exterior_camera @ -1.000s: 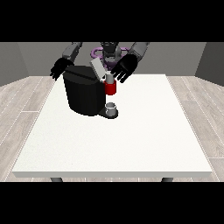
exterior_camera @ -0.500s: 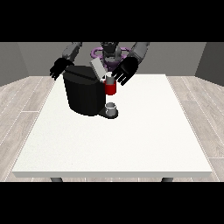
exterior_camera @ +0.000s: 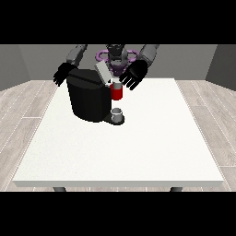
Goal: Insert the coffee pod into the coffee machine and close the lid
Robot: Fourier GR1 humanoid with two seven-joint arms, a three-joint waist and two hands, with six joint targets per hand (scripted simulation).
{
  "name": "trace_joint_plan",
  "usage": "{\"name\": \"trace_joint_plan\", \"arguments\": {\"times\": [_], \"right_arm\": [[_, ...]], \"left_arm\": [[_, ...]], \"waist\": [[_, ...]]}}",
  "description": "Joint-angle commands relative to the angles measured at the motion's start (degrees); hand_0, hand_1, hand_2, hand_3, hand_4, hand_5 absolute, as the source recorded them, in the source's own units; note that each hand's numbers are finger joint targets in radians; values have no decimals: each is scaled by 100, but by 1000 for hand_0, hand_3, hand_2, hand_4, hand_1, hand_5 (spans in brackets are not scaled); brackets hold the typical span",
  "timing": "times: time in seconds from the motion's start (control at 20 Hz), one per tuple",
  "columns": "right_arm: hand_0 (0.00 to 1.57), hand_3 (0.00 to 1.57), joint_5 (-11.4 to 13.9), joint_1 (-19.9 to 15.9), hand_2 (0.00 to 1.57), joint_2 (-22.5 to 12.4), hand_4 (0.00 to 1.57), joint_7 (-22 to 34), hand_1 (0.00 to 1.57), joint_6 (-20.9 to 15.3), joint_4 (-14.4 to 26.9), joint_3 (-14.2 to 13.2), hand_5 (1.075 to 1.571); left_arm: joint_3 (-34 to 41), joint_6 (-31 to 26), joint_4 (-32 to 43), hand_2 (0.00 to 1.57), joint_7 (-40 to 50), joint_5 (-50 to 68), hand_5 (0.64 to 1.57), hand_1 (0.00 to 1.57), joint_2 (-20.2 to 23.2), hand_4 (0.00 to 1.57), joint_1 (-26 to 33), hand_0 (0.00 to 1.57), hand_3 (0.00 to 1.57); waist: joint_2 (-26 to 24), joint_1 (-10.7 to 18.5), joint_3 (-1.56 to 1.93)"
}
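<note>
From the front view we see a black coffee machine (exterior_camera: 88, 99) standing on the far left part of the white table (exterior_camera: 138, 147), close to the robot. Its grey lid (exterior_camera: 103, 73) is raised and tilts up and back from the top of the machine, its long axis slanting from lower right to upper left. At the machine's front, on the side nearer the middle of the table, sits a red part (exterior_camera: 116, 93) with its long axis upright; we take it for the coffee pod or its holder, but we cannot tell which. Below it a small grey cup (exterior_camera: 117, 114) stands upright on the machine's base.

The hand at the view's right (exterior_camera: 133, 75) hovers just beside the lid and above the red part, fingers spread wide and pointing down toward the table; we cannot tell whether it touches anything. The hand at the view's left (exterior_camera: 62, 74) hangs behind the machine's far corner with fingers relaxed, holding nothing.
</note>
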Motion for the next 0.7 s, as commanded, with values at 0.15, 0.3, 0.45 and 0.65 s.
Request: {"name": "trace_joint_plan", "arguments": {"times": [0.15, 0.3, 0.45, 0.65], "right_arm": [[0, 0, 88, -186, 0, 85, 438, 336, 0, -152, -183, 144, 1571], [0, 0, -103, -149, 0, -146, 434, -48, 0, 55, 130, -188, 1571], [0, 0, 100, -202, 0, 66, 458, -22, 0, -121, -2, 79, 1571], [0, 0, -84, -258, 0, -209, 465, 235, 0, 30, -78, -157, 1571]], "left_arm": [[-63, 36, 97, 1125, -107, -134, 1571, 1073, -17, 364, 40, 1073, 967], [-86, 185, -47, 1086, -50, -166, 1571, 1018, -161, 369, 61, 1018, 904], [-358, 35, 1, 378, -268, -439, 1571, 0, -30, 0, 29, 0, 112], [-363, -72, 72, 0, -274, -481, 1571, 0, 11, 0, 239, 0, 0]], "waist": [[-52, 0, -8], [9, 65, -5], [150, 13, -6], [-28, 67, -7]]}}
